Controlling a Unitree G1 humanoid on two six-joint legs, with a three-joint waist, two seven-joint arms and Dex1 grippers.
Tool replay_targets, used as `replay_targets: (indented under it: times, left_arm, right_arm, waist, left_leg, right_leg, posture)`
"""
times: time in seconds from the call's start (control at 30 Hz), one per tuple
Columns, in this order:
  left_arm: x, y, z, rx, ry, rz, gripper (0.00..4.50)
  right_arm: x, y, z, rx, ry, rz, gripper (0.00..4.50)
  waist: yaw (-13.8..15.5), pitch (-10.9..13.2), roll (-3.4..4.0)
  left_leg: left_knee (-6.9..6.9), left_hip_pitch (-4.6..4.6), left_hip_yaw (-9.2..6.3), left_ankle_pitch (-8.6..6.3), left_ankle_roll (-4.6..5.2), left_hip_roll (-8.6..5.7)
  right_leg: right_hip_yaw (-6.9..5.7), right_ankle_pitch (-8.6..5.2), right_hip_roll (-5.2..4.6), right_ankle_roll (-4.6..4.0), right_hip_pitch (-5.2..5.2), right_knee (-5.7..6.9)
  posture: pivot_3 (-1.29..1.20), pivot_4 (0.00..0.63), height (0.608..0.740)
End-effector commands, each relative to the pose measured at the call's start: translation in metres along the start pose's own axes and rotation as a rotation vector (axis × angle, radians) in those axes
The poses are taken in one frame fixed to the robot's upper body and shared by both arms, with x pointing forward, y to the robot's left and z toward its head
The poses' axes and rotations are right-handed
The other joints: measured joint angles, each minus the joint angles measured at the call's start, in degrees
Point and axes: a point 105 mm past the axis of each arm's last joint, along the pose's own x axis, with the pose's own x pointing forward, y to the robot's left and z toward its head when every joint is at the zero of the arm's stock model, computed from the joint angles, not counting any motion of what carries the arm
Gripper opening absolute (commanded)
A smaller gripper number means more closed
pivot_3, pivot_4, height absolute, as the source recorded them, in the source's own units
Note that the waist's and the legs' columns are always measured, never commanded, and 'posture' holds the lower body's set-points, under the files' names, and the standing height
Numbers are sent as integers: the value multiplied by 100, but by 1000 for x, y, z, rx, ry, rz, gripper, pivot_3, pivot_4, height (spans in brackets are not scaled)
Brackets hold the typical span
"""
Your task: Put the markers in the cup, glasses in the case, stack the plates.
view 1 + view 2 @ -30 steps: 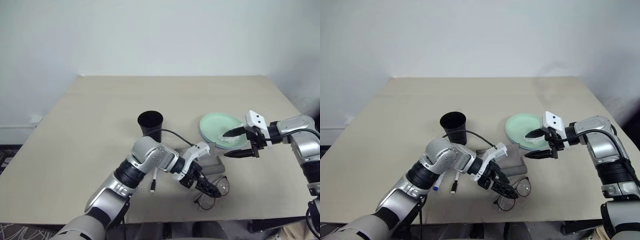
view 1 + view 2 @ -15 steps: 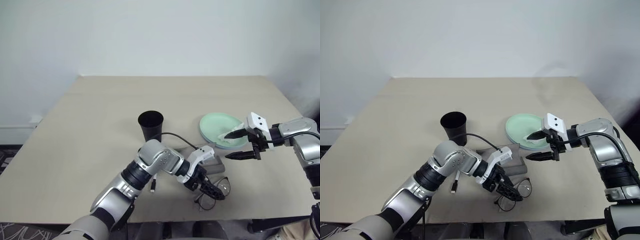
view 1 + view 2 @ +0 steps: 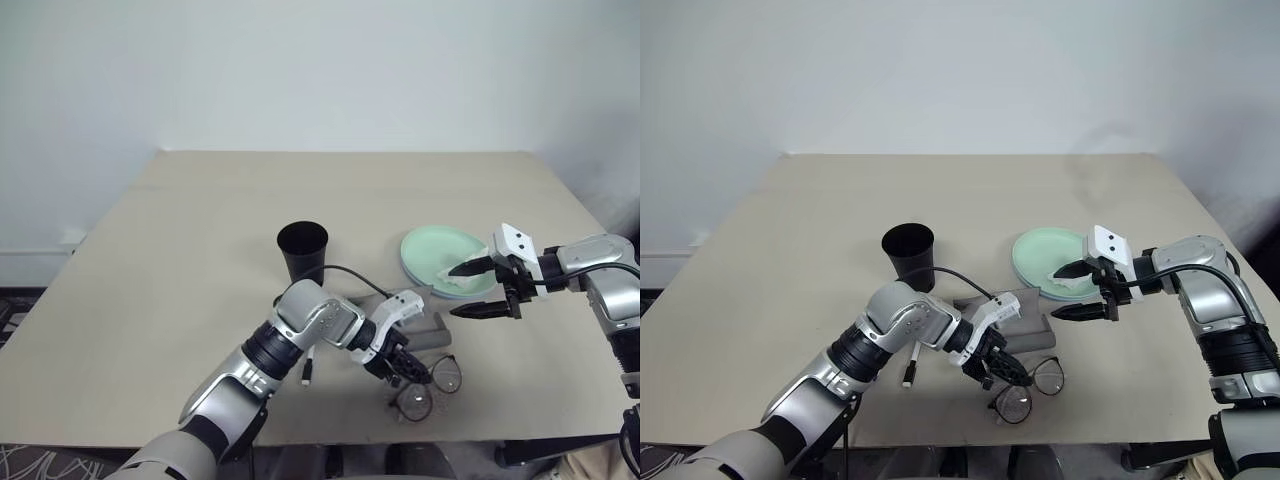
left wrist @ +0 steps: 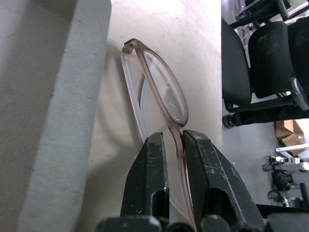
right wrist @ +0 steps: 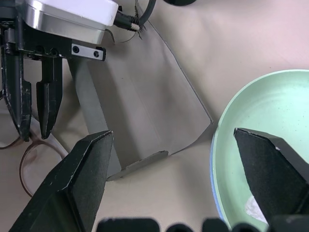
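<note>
Two grippers were over the near right part of the beige table [image 3: 180,260]. The left gripper [image 4: 175,159] reached to the right, low at the near edge, its two black fingers [image 4: 149,179] pinched on the thin reddish-brown frame of the glasses [image 3: 428,388]; the wrist view showed the frame passing between them at the bridge. The glasses lay near the table's near edge, just on the near side of the grey case [image 5: 140,101], which lay flat between the left gripper and the plates.

The right gripper [image 3: 474,289] hung over the near edge of the mint green plate [image 3: 440,250], its fingers spread wide apart and holding nothing. That plate sat on the light blue one [image 5: 214,191], of which a rim showed beneath. A bit of white tissue [image 5: 253,210] lay on the green plate.

The black cup [image 3: 302,252] stood upright left of the plates, near the table's middle. The black-capped marker [image 3: 307,368] lay partly under the left arm, on the near side of the cup.
</note>
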Motion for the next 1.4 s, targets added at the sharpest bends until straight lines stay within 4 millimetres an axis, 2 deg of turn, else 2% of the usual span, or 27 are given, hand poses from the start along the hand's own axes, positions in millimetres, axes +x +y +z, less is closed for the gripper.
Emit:
replay_targets:
  times: [0.03,0.23,0.4,0.5,0.87,0.97,1.17,1.4]
  left_arm:
    - [-3,-3,9,53,-9,7,497]
    - [-8,-4,14,65,-20,2,497]
    - [-5,-3,9,60,-2,3,497]
    - [-2,-3,7,58,5,3,21]
    - [-4,-4,11,71,1,2,21]
    - [-15,-12,28,104,-49,-17,21]
    - [-36,-28,45,179,-93,-43,21]
    - [-47,-38,39,264,-56,-29,21]
  right_arm:
    - [-9,-7,15,-55,-25,-33,4354]
    - [-9,-9,16,-61,-24,-37,4354]
    - [-10,-9,17,-63,-26,-40,4354]
    - [-10,-10,17,-63,-27,-41,4354]
    - [-9,-12,19,-66,-28,-49,4354]
    - [-9,-12,20,-67,-28,-49,4354]
    - [-11,-15,21,-69,-26,-49,4354]
    - [-24,-26,19,-68,-2,-75,4354]
  waist:
    - [0,0,0]
    - [-1,0,0]
    - [1,0,0]
    - [2,0,0]
    - [2,0,0]
    - [3,0,0]
    - [-2,0,0]
    - [-3,1,2]
  left_leg:
    - [0,0,-1,0,0,0]
    - [0,-2,-3,0,0,0]
    - [0,-2,-4,0,0,0]
    - [0,-3,-5,1,-1,0]
    - [0,-3,-7,1,-1,0]
    - [0,-3,-7,-1,1,0]
    - [0,-6,-8,-1,1,0]
    - [-2,-7,-7,12,-20,-2]
  right_leg:
    - [-1,0,0,0,0,0]
    - [-4,0,0,1,1,-2]
    - [-5,1,0,3,1,-3]
    - [-7,1,0,2,2,-5]
    - [-9,1,0,4,4,-9]
    - [-10,1,0,4,5,-10]
    - [-12,1,0,4,2,-11]
    - [-13,7,0,3,1,-16]
  posture:
    - [0,0,700]
    - [0,0,700]
    - [0,0,700]
    - [0,0,700]
    - [0,0,700]
    - [0,0,700]
    - [0,0,700]
    - [0,0,700]
